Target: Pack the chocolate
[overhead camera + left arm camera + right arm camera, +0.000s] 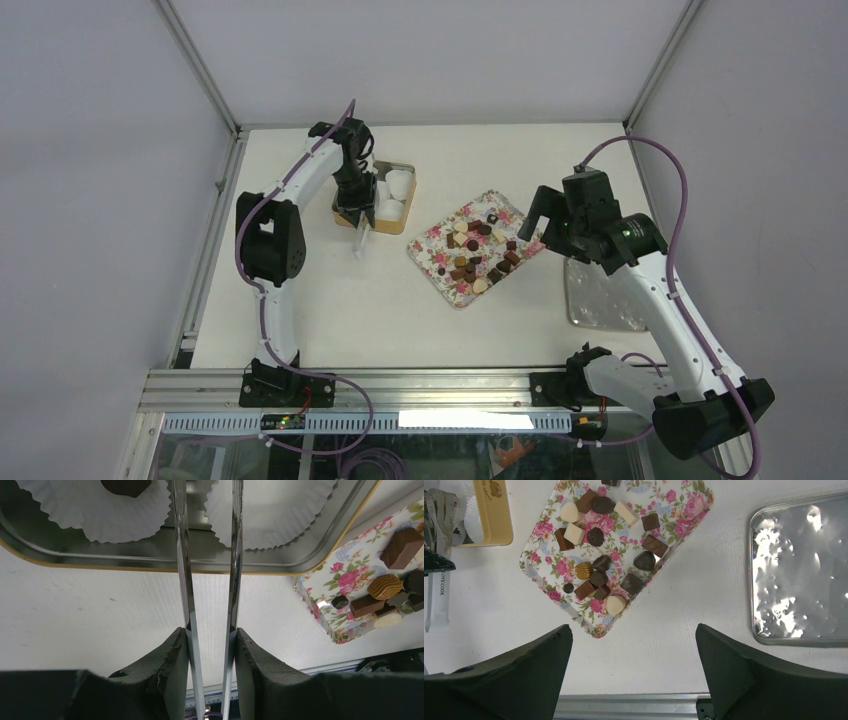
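Observation:
Several chocolate pieces (478, 252) in dark brown, tan and cream lie on the pink-flowered tray (432, 245) at mid-table; they also show in the right wrist view (596, 535) and the left wrist view (400, 545). My left gripper (356, 212) is shut on metal tongs (186, 580), whose two arms reach out over a gold-rimmed tin (150, 562). The tong tips show in the right wrist view. One dark piece (125, 486) sits in a white paper cup in the tin. My right gripper (634, 635) is open and empty, held above the tray's right side (540, 222).
The tin (400, 222) at the back left holds white pleated paper cups (280, 515). A silver lid (600, 300) lies flat right of the tray, also in the right wrist view (799, 570). The tongs' handle end (436, 595) overhangs the table near the tin.

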`<state>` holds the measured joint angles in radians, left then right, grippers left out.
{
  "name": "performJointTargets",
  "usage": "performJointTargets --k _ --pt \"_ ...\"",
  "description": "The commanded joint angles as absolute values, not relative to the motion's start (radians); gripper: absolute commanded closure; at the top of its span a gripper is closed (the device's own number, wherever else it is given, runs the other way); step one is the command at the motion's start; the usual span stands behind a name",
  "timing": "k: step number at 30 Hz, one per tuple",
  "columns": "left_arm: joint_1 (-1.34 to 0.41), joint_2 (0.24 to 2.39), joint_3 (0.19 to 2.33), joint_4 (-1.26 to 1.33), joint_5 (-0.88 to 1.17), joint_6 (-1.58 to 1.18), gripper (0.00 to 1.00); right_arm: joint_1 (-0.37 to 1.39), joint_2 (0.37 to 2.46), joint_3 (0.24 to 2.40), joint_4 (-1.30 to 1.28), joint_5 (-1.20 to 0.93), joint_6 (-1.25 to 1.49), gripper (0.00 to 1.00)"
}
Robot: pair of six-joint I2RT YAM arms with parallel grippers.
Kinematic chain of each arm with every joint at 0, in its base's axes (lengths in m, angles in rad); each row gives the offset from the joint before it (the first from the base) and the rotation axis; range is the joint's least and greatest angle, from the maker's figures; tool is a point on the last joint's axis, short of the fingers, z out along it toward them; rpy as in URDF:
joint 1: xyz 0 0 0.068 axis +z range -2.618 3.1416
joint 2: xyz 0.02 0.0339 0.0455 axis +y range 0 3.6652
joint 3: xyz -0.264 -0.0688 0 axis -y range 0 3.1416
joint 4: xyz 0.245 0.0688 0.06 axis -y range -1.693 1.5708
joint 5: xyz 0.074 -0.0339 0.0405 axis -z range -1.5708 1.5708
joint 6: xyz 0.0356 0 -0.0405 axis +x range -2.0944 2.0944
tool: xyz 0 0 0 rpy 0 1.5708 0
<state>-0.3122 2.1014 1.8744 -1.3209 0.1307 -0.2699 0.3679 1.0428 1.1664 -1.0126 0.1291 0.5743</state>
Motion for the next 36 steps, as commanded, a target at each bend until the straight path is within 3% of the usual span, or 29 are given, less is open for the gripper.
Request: performJointTargets --k 1,8,16,21,36 --pt "-0.306 2.090 1.931 -1.295 0.123 -0.261 0.68 0.364 1.037 1.183 -0.968 0.122 0.578 0.02" --pt "-0.305 2.097 1.946 -1.296 0.115 -0.258 0.59 0.364 1.031 1.180 -0.970 0.122 0.578 0.02" --pt "-0.305 2.083 1.980 -1.315 0.101 -0.260 0.61 0.364 1.017 1.174 -0.981 0.130 0.578 0.02" --pt "-0.324 1.967 1.976 -1.326 0.118 -0.273 0.61 0.364 1.009 1.172 -0.983 0.135 0.578 0.02" --pt "-0.726 1.818 1.646 -1.197 0.132 -0.362 0.60 0.364 1.026 1.184 -0.979 0.128 0.577 0.02"
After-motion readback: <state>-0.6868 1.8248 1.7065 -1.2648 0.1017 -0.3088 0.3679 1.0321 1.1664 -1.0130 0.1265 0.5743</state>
